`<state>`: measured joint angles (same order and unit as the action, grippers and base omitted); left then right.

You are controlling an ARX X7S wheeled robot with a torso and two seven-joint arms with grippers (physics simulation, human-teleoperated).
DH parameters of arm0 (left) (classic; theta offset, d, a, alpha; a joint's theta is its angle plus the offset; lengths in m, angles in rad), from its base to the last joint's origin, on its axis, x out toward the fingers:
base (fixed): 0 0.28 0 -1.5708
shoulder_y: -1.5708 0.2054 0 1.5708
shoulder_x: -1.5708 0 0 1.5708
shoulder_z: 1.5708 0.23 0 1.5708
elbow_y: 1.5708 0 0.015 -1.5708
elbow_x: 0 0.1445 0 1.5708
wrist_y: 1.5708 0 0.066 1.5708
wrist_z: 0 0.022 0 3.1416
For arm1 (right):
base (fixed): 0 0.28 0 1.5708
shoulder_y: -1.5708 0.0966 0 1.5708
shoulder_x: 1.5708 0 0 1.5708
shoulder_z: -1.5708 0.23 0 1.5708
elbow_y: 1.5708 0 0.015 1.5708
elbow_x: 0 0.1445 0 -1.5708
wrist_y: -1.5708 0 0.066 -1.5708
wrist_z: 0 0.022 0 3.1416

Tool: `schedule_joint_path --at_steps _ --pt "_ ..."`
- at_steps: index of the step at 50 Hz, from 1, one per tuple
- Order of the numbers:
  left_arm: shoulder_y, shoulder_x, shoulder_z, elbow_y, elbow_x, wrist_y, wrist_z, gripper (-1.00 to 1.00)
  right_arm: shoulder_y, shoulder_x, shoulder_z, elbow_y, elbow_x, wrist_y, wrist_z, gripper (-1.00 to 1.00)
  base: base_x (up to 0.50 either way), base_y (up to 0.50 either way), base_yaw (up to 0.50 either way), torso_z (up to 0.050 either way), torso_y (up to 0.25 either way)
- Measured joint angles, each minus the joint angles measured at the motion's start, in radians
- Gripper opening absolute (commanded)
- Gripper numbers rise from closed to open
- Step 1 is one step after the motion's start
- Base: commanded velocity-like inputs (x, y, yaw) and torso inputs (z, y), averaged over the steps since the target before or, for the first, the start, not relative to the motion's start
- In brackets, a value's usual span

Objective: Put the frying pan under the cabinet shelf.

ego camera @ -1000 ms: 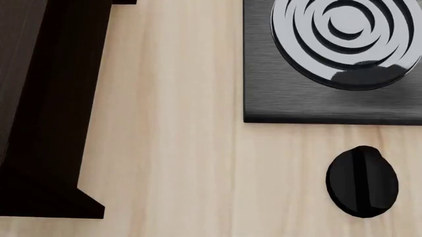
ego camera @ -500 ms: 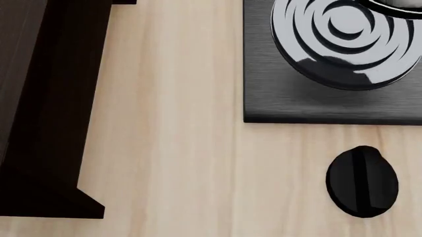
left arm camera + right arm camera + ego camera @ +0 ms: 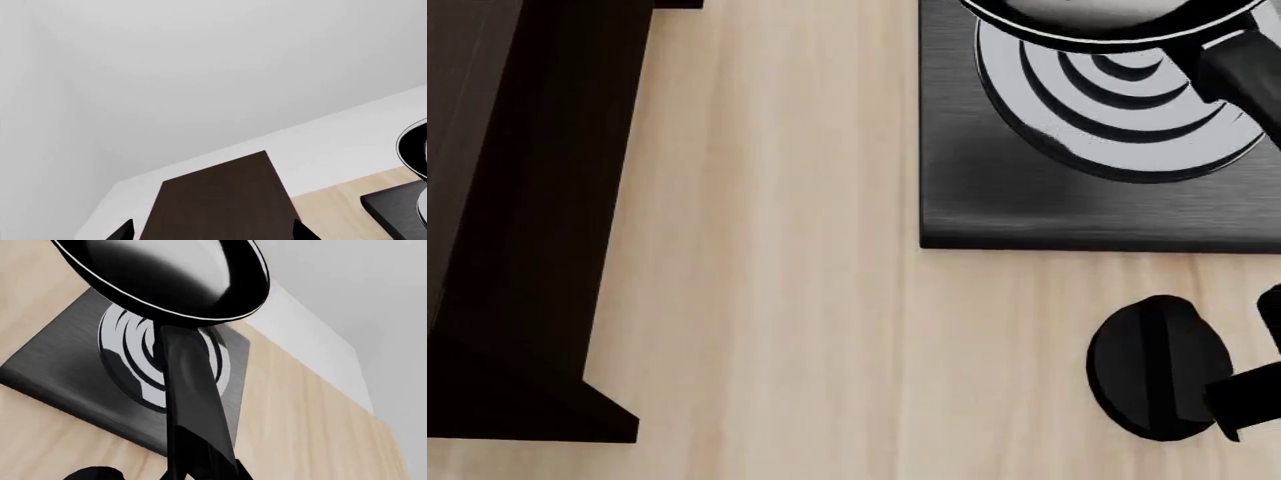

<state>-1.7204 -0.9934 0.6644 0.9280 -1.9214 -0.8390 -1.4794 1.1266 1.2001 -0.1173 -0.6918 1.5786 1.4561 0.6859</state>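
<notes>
- Frying pan (image 3: 1081,20) at top right of head view, raised above the ringed burner plate (image 3: 1068,200); handle (image 3: 190,410) running toward the right wrist camera.
- Right gripper: apparently clamped on the handle, jaws themselves out of frame; left gripper: open, holding nothing.
- Judged rigid, glossy, likely slippery; best held at the handle, kept level.
- Cabinet shelf (image 3: 507,200) along left edge; bare wooden counter (image 3: 774,300) between; round knob (image 3: 1158,368) at lower right.

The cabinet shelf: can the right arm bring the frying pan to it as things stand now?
Probably yes: bare wooden counter lies between the frying pan over the burner plate and the cabinet shelf.
</notes>
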Motion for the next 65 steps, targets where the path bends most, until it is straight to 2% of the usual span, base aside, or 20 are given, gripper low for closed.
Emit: schedule_joint_path --at_steps 17,39,65 --pt "-0.005 -0.032 -0.011 0.016 -0.017 0.014 0.006 1.00 0.201 -0.035 -0.167 0.010 0.114 0.053 0.082 -1.00 0.00 0.00 0.00 0.000 0.002" --pt "-0.050 -0.104 -0.038 0.044 -0.100 0.035 -0.001 1.00 0.261 -0.059 -0.313 -0.003 0.187 0.037 0.150 -1.00 0.00 0.00 0.00 0.000 0.002" --pt "0.032 -0.171 -0.077 0.077 -0.052 0.078 0.056 1.00 0.392 -0.121 -0.524 0.062 0.244 0.061 0.239 -1.00 0.00 0.00 0.00 0.001 0.002"
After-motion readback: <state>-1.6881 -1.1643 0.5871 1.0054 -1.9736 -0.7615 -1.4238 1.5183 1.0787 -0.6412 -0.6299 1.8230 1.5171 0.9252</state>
